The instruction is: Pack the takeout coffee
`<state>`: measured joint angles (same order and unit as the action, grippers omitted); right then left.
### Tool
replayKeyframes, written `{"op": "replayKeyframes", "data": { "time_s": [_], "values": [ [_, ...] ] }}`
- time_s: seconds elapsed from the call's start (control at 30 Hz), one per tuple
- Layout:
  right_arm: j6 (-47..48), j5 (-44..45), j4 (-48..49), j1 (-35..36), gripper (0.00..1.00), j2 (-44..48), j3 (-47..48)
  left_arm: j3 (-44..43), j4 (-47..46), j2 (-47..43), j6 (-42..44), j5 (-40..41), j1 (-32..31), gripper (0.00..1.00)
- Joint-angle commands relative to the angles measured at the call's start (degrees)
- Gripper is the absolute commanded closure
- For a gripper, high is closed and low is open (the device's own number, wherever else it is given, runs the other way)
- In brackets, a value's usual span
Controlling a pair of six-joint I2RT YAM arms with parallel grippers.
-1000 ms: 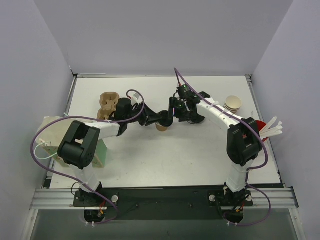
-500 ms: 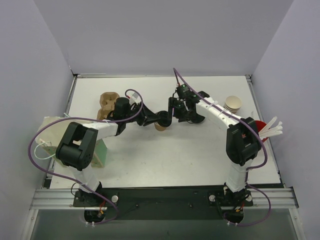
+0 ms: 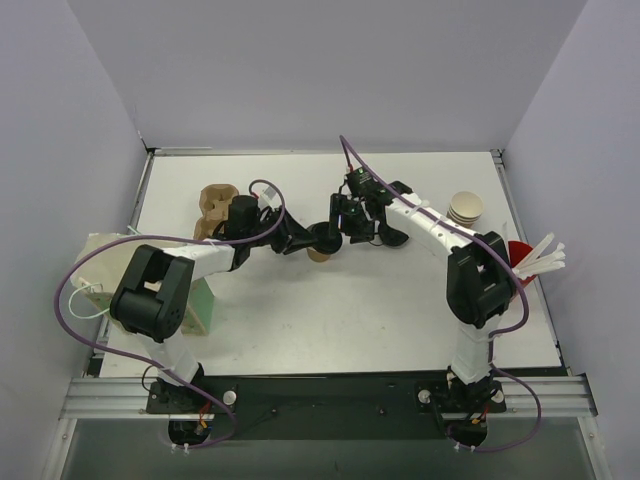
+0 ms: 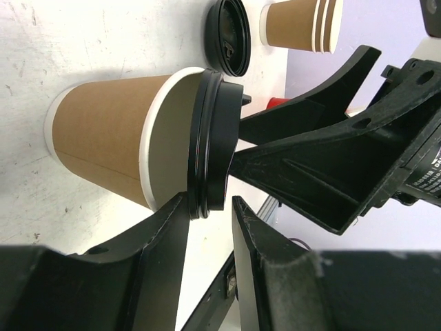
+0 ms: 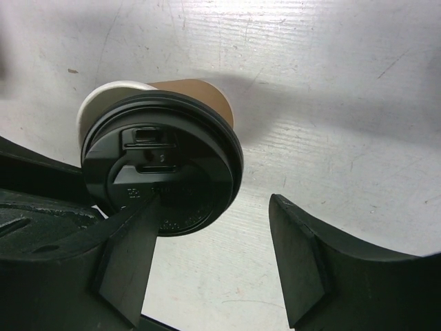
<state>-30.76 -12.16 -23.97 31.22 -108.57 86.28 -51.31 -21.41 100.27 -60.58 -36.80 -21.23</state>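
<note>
On scuffed table [image 4: 103,34], kraft-paper cup [image 4: 103,141] bears round black lid [image 4: 207,138].

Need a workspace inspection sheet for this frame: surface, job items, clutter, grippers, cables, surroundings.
Surface: white table, scuffed; no spills seen.
Job's things: takeout coffee upright at centre; black lid on its rim, seating unclear.
Clutter: spare lid; cup stack; pulp carrier; paper bag and green item at the left edge; red holder with white sticks at the right.
Grippers: left gripper has fingers either side of the lid's rim, grip unclear; right gripper is open, one finger over the lid, the other apart from it.
Cables: purple cables loop off both arms; none on the cup.
Surroundings: plain walls on three sides; metal rail at the near edge.
</note>
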Motion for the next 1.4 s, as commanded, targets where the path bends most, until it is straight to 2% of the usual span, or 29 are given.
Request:
{"op": "replayKeyframes", "data": {
  "time_s": [0.0, 0.5, 1.37],
  "values": [
    [-0.35, 0.12, -0.91, 0.42, 0.41, -0.76, 1.87, -2.74, 2.51, -3.15, 3.53, 0.41, 0.67, 0.59],
    [-0.61, -0.05, -1.17, 0.42, 0.41, -1.99, 3.10, -4.59, 7.26, -4.55, 6.44, 0.32, 1.28, 0.53],
    [-0.79, -0.14, -2.40, 0.86, 0.41, -3.57, 5.92, -8.28, 19.03, -6.93, 12.85, 3.22, 2.60, 0.52]
  ]
}}
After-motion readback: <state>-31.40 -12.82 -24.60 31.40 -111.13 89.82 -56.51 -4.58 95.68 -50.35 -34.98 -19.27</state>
